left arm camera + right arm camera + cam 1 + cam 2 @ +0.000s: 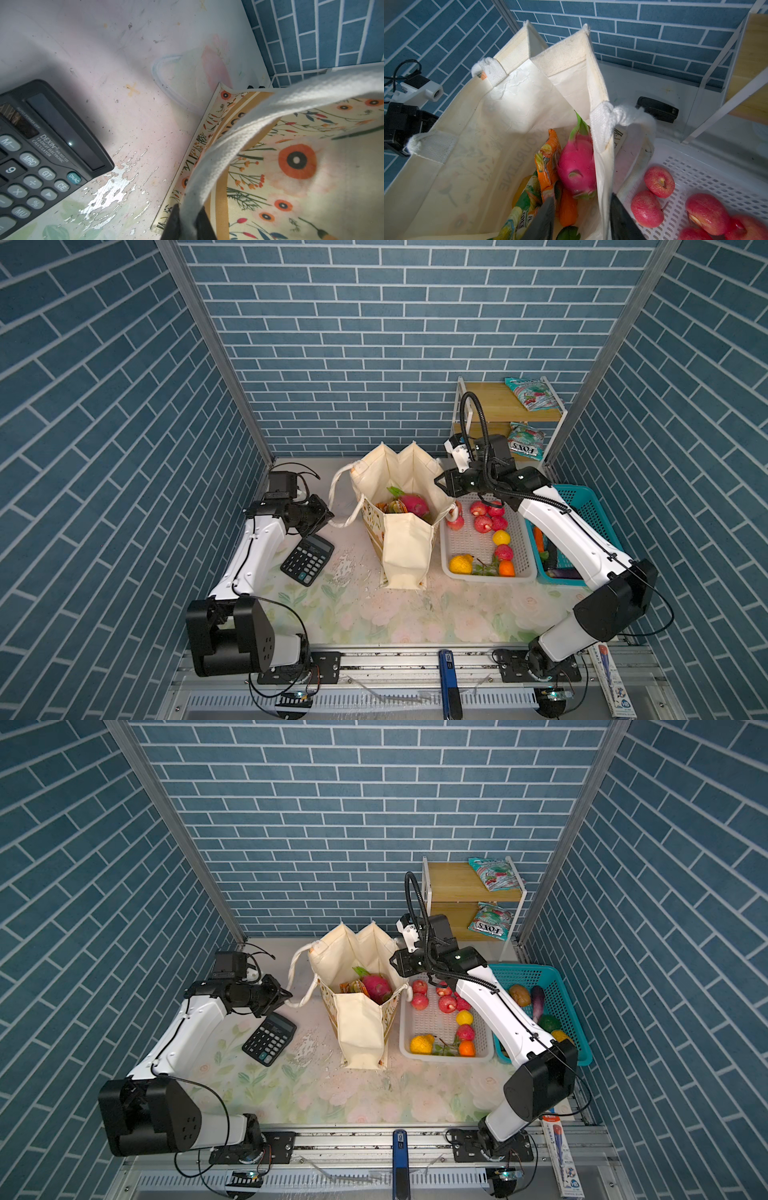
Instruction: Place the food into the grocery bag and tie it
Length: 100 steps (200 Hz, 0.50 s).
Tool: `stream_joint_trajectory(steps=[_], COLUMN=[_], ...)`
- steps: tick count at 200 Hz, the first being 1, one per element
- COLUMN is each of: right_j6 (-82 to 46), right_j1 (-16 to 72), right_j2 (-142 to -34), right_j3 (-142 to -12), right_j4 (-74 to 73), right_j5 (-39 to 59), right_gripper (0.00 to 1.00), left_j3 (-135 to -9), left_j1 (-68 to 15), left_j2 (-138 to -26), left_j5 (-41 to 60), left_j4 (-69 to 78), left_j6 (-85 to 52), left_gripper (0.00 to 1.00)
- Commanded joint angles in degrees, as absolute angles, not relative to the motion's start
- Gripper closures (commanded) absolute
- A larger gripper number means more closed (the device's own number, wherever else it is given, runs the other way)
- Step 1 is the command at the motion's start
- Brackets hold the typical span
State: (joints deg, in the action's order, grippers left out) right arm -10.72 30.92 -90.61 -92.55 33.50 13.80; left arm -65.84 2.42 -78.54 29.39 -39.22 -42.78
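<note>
The cream grocery bag (405, 547) stands open mid-table. Inside lie food items: a magenta dragon fruit (577, 164), orange-green snack packets (548, 158) and an orange piece (568, 212). My left gripper (189, 209) is shut on the bag's left rope handle (228, 133), just left of the bag in a top view (328, 518). My right gripper (581, 224) is open at the bag's right rim (440, 483). One finger is inside the bag and the other outside its wall. The right handle (629, 116) droops toward the white basket.
A white basket (490, 576) with red, yellow and orange fruits sits right of the bag, a teal basket (590, 506) beyond it. Green snack packets (534, 393) lie on a wooden shelf (490, 402). A black calculator (307, 560) lies under my left arm.
</note>
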Motion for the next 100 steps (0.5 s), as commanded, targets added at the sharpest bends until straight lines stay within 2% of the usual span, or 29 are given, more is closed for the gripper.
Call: stream_joint_trajectory(steps=[1, 24, 64, 100], right_j6=[-15.2, -25.8, -47.2, -62.8], right_j1=[29.9, 26.9, 20.2, 18.9], right_j2=[-87.3, -84.2, -76.5, -72.4], right_j3=[-95.5, -93.3, -80.6, -67.0], right_j4=[31.8, 27.4, 19.9, 15.7], right_j5=[13.0, 11.8, 6.4, 5.4], right_gripper=[0.55, 0.56, 0.6, 0.64], left_j3=[-67.3, -67.1, -68.0, -69.9], left_j1=[2.2, 2.2, 2.3, 2.3], left_j2=[-77.1, -74.9, -74.3, -75.6], left_j5=[26.2, 22.1, 19.2, 18.9], left_j4=[-41.0, -41.4, -42.1, -43.1], left_j6=[-42.6, -43.7, -44.5, -44.6], left_gripper=[0.93, 1.0, 1.0, 1.0])
